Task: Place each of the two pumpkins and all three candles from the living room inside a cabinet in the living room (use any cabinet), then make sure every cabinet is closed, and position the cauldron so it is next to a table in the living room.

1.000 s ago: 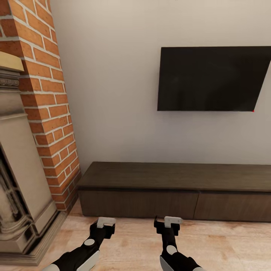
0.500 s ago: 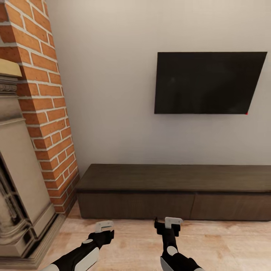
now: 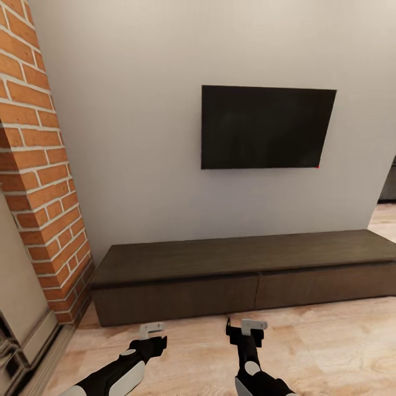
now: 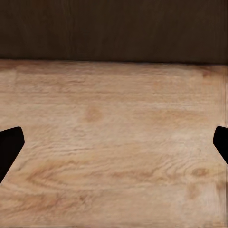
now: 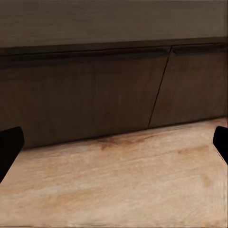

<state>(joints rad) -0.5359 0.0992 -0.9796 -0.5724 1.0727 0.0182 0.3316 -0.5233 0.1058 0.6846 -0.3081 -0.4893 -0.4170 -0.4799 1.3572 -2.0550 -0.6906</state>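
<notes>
1. Plainly, the robot faces the cabinet (image 3: 242,275), the long low dark unit against the wall under a wall-mounted television (image 3: 268,127), with brick (image 3: 41,181) to its left.
2. Both visible drawer fronts sit flush and closed, with only a thin seam between them in the right wrist view (image 5: 159,88).
3. Low over the wooden floor (image 3: 330,352), the left gripper (image 3: 152,330) and the right gripper (image 3: 248,325) are held just short of the cabinet front.
4. Each wrist view has dark fingertips at the far edges with bare floor between them, so both sets of jaws stand released and hold nothing.
5. No pumpkins, candles or cauldron are to be seen in these pictures; whether any already lie inside the closed cabinet cannot be told.
6. By my judgement the task looks early or between fetches: with nothing carried, the items remain to be found, stowed, the drawers shut again, and the cauldron set beside a table.
</notes>
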